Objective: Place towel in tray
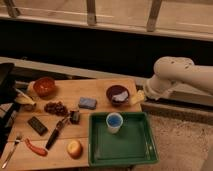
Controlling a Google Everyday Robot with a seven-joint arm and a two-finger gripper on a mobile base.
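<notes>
A green tray (142, 150) sits at the front right of the wooden table (100, 87), with a white cup (114, 122) of blue contents standing in it near its back edge. A pale crumpled thing, which looks like the towel (120, 97), lies in a dark purple bowl (116, 90) just behind the tray. The white arm (172, 75) reaches in from the right. My gripper (138, 98) is to the right of the bowl, above the table's right edge and behind the tray.
On the table lie a blue sponge (87, 103), an orange bowl (44, 86), grapes (56, 107), a banana (22, 99), a black bar (37, 125), a knife (56, 132), a red chili (36, 148), an apple (74, 148) and a fork (11, 150).
</notes>
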